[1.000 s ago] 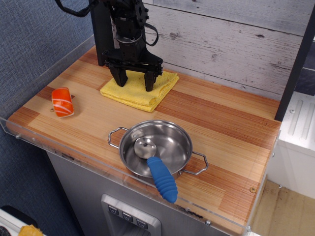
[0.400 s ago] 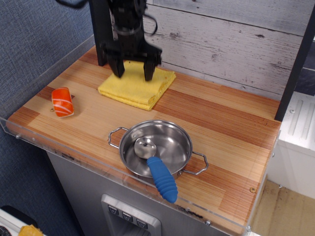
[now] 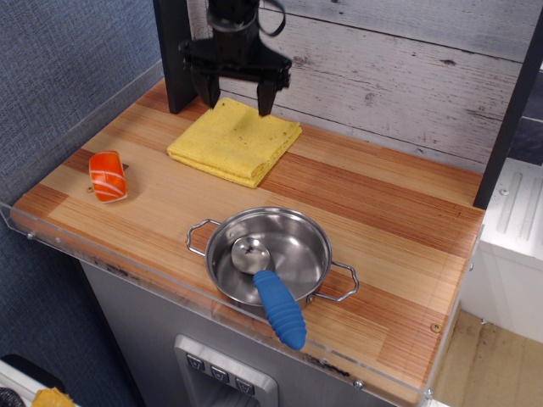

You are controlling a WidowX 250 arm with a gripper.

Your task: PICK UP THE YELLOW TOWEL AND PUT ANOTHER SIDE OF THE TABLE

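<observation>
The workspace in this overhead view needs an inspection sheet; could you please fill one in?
Surface: wooden plank table with a clear acrylic rim.
Job's things: yellow towel lies folded flat at the back left, not held.
Clutter: steel pot at the front holds a blue-handled spoon; sushi piece at the left.
Grippers: gripper open, above the towel's back edge, holding nothing.
Cables: black cable loops beside the arm.
Surroundings: grey plank wall behind; blue panel at the left.
</observation>
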